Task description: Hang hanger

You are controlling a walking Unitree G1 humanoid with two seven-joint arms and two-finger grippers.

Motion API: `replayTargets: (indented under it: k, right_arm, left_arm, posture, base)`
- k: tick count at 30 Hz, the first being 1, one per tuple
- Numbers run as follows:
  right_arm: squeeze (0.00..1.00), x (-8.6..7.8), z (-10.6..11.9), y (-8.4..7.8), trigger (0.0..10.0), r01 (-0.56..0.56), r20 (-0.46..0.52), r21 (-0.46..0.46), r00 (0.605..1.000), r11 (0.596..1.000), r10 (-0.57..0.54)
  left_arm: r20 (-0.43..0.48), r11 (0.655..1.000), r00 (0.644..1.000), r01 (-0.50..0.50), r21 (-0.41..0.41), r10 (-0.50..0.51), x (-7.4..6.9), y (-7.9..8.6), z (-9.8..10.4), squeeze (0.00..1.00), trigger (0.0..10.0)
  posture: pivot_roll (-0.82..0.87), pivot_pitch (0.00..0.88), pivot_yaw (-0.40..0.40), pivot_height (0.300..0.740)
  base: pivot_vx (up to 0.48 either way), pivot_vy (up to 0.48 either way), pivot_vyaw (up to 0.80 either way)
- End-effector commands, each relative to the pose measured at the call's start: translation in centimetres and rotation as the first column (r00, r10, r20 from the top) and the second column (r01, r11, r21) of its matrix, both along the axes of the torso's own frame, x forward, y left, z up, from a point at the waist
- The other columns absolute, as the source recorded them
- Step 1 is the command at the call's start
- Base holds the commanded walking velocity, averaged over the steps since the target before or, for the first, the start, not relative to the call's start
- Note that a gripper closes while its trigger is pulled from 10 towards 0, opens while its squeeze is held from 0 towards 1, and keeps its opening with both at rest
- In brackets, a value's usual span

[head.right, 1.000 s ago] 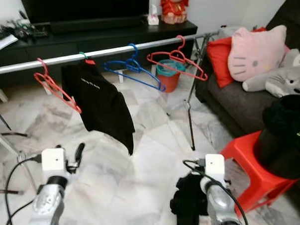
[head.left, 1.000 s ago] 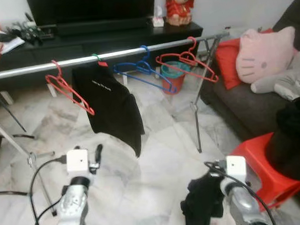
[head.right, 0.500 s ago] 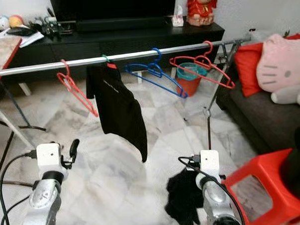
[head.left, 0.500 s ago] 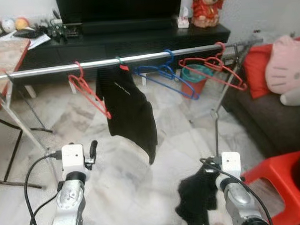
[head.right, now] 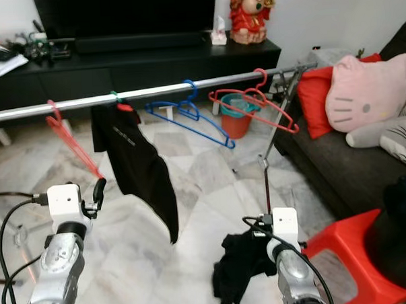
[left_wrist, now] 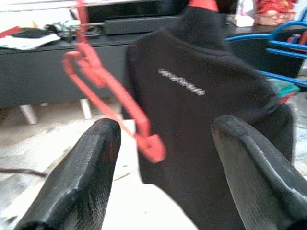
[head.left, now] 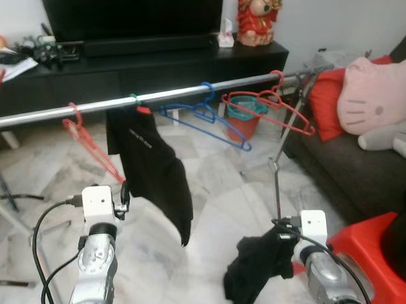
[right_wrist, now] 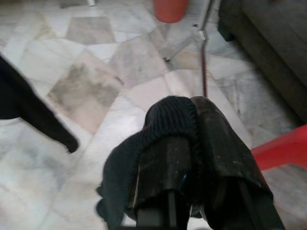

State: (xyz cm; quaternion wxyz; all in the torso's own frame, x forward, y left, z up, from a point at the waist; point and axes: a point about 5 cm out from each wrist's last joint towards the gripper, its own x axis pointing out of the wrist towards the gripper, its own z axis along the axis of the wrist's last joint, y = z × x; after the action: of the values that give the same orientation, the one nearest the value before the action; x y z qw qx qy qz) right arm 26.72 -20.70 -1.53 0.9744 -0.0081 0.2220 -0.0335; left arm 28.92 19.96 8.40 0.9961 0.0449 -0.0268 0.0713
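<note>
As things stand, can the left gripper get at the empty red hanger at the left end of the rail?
Probably yes: the left gripper is open, aimed at the red hanger, with nothing between; the black shirt hangs beside it.

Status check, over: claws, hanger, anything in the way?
Left claw open, facing red hanger. Right claw shut on black garment. Hung black shirt beside hanger.

empty red hanger [head.left: 88, 147] on rail [head.left: 187, 92]

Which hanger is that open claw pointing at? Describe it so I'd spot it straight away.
Find the long silver rail crossing the room before the TV. The red hanger hangs alone at its left end, beside the black garment; the other red hanger is toward the right end.
</note>
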Motion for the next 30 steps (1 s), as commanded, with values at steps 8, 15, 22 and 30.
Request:
replayTargets:
  k: [8,15,22,30]
  right_arm:
    - [0.00,-0.3,0.1,-1.3,10.0,0.017,-0.004,-0.027,1.000,0.999,-0.017]
    - [0.00,-0.5,-0.1,-1.4,10.0,0.028,-0.018,-0.015,0.999,1.000,-0.028]
    - [0.00,-0.8,-0.5,-1.3,10.0,0.048,-0.036,0.010,0.998,0.999,-0.047]
    - [0.00,-1.8,-1.4,-1.5,10.0,0.072,-0.091,0.020,0.993,0.997,-0.070]
  left_arm:
    - [-0.014,1.000,1.000,-0.009,-0.010,0.009,-0.3,-0.6,-0.2,0.00,10.0]
    - [-0.010,1.000,1.000,-0.013,-0.008,0.013,-0.4,-0.6,-0.1,0.00,10.0]
    - [-0.009,1.000,1.000,-0.008,-0.006,0.008,-0.4,-0.4,0.1,0.00,10.0]
    - [0.029,1.000,0.999,0.023,0.008,-0.023,-0.1,-1.1,1.0,0.00,10.0]
  posture:
    - [0.00,0.000,-0.095,0.740]
    - [0.00,0.000,-0.088,0.740]
    - [0.00,0.000,-0.081,0.740]
    - [0.00,0.000,-0.081,0.740]
  base:
    - [0.304,0.000,0.73]
    - [0.295,0.000,0.16]
    - [0.230,0.000,0.00]
    - [0.000,0.000,0.00]
